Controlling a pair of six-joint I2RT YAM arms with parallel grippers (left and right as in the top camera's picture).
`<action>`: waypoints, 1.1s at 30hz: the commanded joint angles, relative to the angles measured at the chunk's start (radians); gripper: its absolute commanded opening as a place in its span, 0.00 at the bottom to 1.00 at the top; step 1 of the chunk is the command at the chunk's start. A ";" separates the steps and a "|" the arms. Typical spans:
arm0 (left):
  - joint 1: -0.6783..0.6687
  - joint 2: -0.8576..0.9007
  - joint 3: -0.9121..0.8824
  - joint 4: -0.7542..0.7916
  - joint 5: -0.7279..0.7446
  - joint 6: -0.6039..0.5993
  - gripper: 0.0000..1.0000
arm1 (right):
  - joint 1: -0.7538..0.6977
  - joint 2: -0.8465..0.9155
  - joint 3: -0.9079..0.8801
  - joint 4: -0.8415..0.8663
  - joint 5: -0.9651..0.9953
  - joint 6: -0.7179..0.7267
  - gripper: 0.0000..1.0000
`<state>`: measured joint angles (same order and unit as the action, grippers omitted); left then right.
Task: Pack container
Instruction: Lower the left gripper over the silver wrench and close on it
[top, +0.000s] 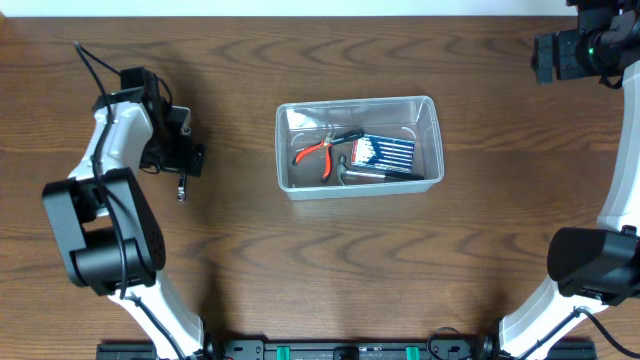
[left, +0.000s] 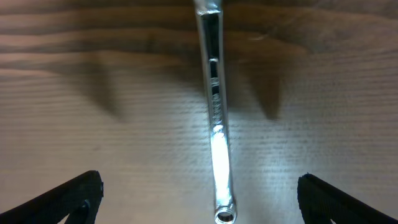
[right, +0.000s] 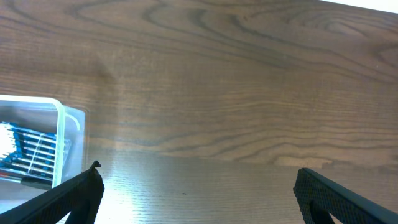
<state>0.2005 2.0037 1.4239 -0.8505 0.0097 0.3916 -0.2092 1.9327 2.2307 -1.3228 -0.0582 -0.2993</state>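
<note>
Packing was judged to be under way in the overhead view: the container (top: 360, 190) was seen at the middle of the table (top: 450, 270), mouth up, its long axis running left to right across the picture, with red-handled pliers (top: 318, 150) and a blue packet (top: 385, 152) lying inside. A slim metal wrench (top: 181, 188) was seen on the bare wood well to the container's left, its length running toward and away from the robot, with the left gripper (top: 184, 163) over it. The right gripper (top: 548, 58) was seen at the far right corner.

In the left wrist view the wrench was shown lying flat on the wood, straight along the line of sight and midway between the fingers (left: 68, 199), which were spread wide and touched nothing. A slip was judged the main risk: so thin a tool lying flat could be pushed along or pinched at its edge and tipped when the fingers were closed, and a hold near one end could let it swing during the carry and strike the rim.

In the right wrist view the fingers (right: 348, 199) were likewise spread with nothing between them, and only one rounded corner of the container was caught at the left edge.
</note>
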 joint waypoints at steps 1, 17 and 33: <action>0.001 0.047 -0.014 0.001 0.010 -0.009 0.98 | -0.001 -0.010 0.005 -0.002 0.003 -0.005 0.99; 0.001 0.098 -0.014 0.062 0.055 0.003 0.98 | -0.001 -0.010 0.005 -0.007 0.018 -0.023 0.99; 0.001 0.099 -0.016 -0.008 0.058 0.002 0.67 | -0.001 -0.010 0.005 -0.013 0.033 -0.023 0.99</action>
<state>0.2008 2.0727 1.4143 -0.8528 0.0586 0.3920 -0.2092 1.9327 2.2307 -1.3346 -0.0315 -0.3077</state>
